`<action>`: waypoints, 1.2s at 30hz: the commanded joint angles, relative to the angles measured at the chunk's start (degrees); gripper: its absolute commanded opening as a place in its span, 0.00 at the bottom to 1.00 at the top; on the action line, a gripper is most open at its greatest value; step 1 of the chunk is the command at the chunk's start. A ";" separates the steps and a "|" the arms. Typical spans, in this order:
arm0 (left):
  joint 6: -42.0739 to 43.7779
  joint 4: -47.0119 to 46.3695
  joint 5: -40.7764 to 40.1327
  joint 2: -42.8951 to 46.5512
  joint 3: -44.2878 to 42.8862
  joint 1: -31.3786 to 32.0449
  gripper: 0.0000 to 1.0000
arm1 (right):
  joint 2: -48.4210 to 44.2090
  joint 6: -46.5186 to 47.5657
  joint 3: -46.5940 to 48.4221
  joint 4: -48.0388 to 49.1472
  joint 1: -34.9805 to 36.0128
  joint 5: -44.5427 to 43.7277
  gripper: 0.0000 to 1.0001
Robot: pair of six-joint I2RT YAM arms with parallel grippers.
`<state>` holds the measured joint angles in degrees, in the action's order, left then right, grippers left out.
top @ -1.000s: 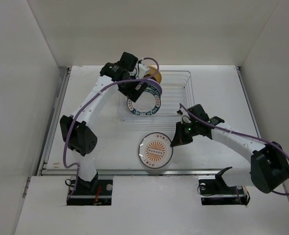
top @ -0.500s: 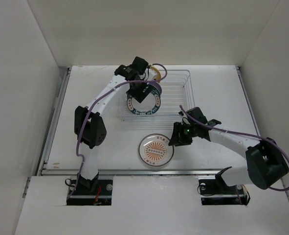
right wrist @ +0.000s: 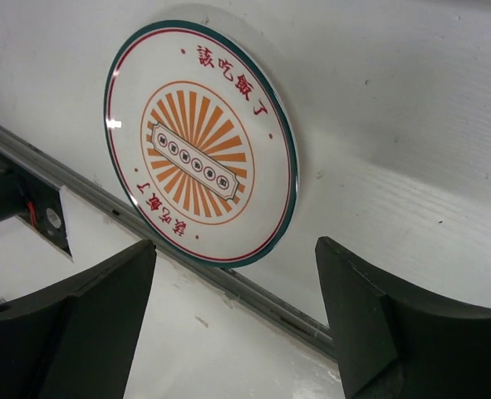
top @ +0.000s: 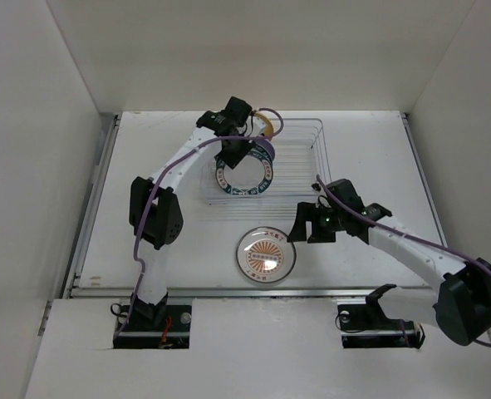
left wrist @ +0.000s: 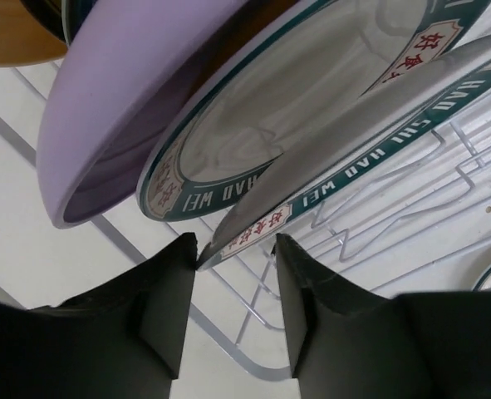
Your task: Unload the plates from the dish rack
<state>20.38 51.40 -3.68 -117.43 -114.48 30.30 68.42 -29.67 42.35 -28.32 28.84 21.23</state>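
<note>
The left pincer has its jaws apart, astride the rim of the teal-rimmed plate standing nearest the dish rack's near side, with the lilac plate deeper in. It should seat the rim deep between the jaws, clamp firmly, then lift clear of the prongs. The right pincer, jaws wide, hangs over the orange sunburst plate, which lies flat on the table just outside the rack.
</note>
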 commanded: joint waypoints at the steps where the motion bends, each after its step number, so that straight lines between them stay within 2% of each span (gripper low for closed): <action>1: -0.43 0.20 2.72 -0.52 -0.58 0.72 0.35 | -1.27 -0.39 3.61 -2.00 -0.28 -1.19 0.84; 3: -0.96 -0.42 2.10 -0.52 -0.57 0.72 0.26 | -1.80 -0.39 4.32 -2.53 -0.28 -1.19 0.84; 4: -1.65 -0.42 2.10 -0.52 -0.57 0.72 0.10 | -2.32 -0.39 4.93 -3.06 -0.28 -1.19 0.84; 5: -1.66 -0.42 1.23 -0.52 -0.57 0.72 0.00 | -2.33 -0.39 4.94 -3.06 -0.28 -1.72 0.84; 13: -2.19 2.57 0.52 7.29 -0.57 0.72 0.00 | -3.99 0.75 8.09 -7.54 0.25 -2.34 0.84; 22: -5.00 3.97 5.43 16.08 -4.79 0.72 0.00 | -5.76 1.37 16.70 -13.51 0.25 -4.44 0.85; 30: -5.62 11.95 15.17 21.19 -5.06 0.72 0.00 | -8.83 -1.00 24.88 -18.26 0.25 -9.80 0.87; 32: -5.01 14.94 18.78 21.19 -5.06 0.72 0.00 | -8.83 -2.49 28.74 -21.68 0.25 -14.71 0.87; 34: -1.41 21.53 26.95 21.19 -3.92 0.72 0.00 | -8.83 -6.00 32.95 -24.40 0.25 -21.71 0.89; 36: 1.40 24.27 31.00 21.19 1.78 1.42 0.00 | -9.44 -9.33 35.77 -28.45 0.25 -26.13 0.92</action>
<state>17.63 67.24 16.05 -97.17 -116.38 30.74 60.66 -33.39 72.79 -50.74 28.93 5.43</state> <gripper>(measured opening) 0.042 0.912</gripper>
